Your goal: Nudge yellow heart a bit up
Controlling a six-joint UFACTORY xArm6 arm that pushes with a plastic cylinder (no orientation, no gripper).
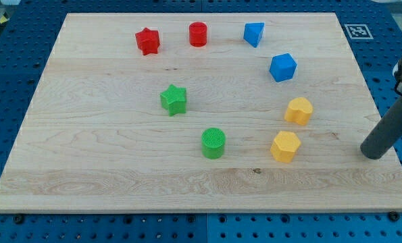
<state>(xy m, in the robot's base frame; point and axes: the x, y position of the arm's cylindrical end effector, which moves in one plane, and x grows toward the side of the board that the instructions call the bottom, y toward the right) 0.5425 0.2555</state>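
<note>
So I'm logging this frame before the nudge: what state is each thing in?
My tip: on the board's right edge, touching no block.
Yellow heart: flat, untouched, above the yellow hexagon.
Blue blocks: flat, apart.
Red star, red cylinder: upright.
Green star, green cylinder: upright.

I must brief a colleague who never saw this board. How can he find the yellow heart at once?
Start at the wooden board's right side, near my tip. Two yellow blocks sit there, below the blue cube. The yellow heart is the upper one; the yellow hexagon lies below it.
</note>
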